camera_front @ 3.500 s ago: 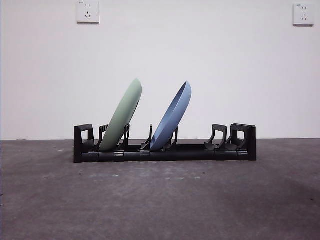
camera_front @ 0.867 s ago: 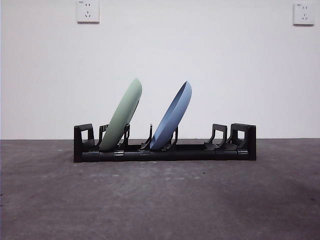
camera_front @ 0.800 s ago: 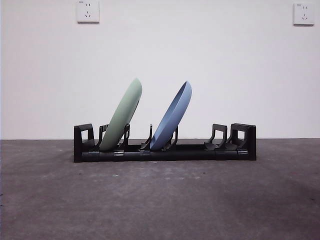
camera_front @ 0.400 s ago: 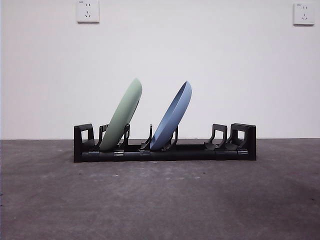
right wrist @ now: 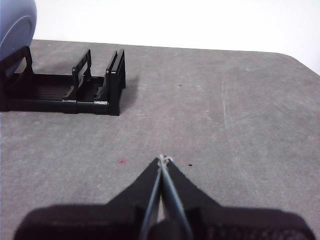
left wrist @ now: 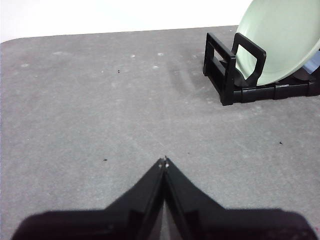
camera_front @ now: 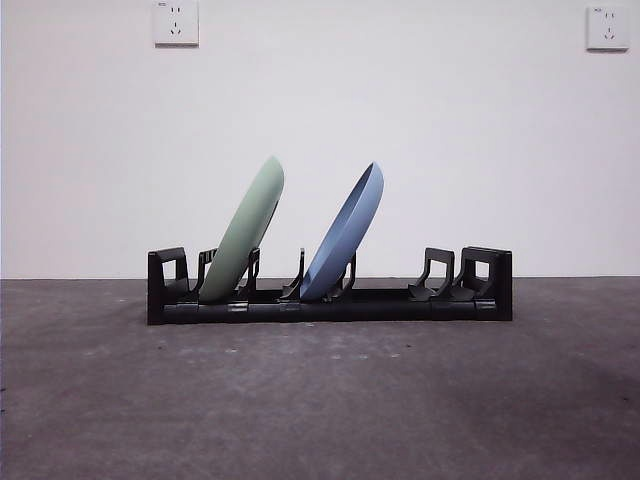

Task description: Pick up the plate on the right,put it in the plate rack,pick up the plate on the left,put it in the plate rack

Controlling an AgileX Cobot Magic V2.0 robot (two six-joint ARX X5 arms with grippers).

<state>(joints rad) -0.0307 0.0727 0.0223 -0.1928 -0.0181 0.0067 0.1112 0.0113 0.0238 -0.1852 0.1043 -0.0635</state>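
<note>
Standing across the middle of the grey table (camera_front: 320, 400), the plate rack (camera_front: 330, 300) is a long, low piece of black plastic with blocky ends and curved upright prongs along its length; its long axis runs side to side in the front view, parallel to the white wall (camera_front: 450, 130) behind it. Two plates sit in it, both on edge and both leaning the same way, their top rims tipped toward the right end of the rack. The green plate (camera_front: 243, 232), pale and matte, occupies a slot near the left end, just beside the left block. The blue plate (camera_front: 343, 234) stands in a slot nearer the middle, apart from the green one with a prong between them. The right part of the rack holds no plate, showing only prongs and the end block. Two white wall sockets (camera_front: 176, 22) are mounted high on the wall, one toward each top corner. Two arms wait clear of the rack: the left gripper (left wrist: 164, 162) is low over bare table with its jaws pressed together, gripping nothing, and the right gripper (right wrist: 162, 160) is likewise closed on nothing over bare table beyond the rack's right end.
</note>
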